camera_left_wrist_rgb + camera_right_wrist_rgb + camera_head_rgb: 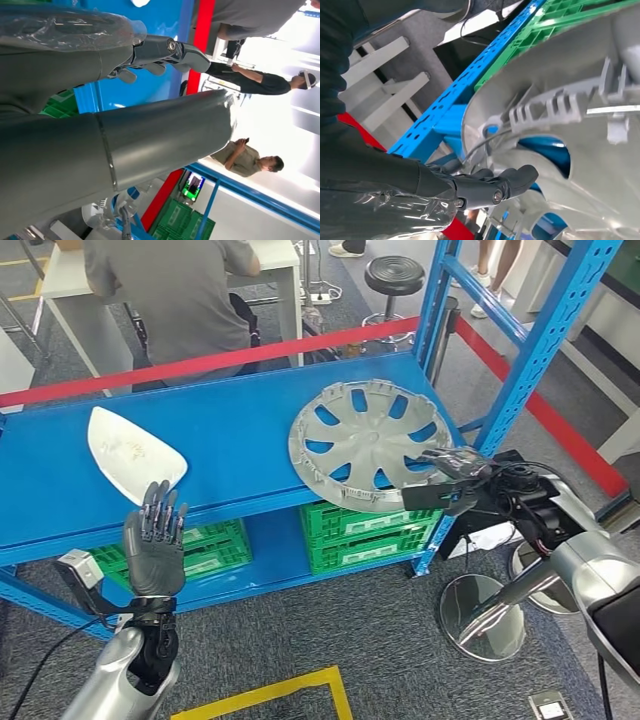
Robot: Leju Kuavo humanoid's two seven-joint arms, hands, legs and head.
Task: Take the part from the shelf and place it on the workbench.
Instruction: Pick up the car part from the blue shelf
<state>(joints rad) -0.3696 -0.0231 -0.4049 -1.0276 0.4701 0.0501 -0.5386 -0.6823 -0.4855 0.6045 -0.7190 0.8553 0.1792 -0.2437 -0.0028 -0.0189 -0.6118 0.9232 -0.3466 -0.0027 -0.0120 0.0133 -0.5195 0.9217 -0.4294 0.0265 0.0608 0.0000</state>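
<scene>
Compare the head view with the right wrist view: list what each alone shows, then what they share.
Head view alone: the left hand raised with its fingers apart before the blue metal shelf, a white pointed plastic part and a black round stool.
Right wrist view alone: the ribbed underside and clips of the silver plastic hubcap.
Both: the right hand at the hubcap's rim, the shelf and the green plastic crates.
</scene>
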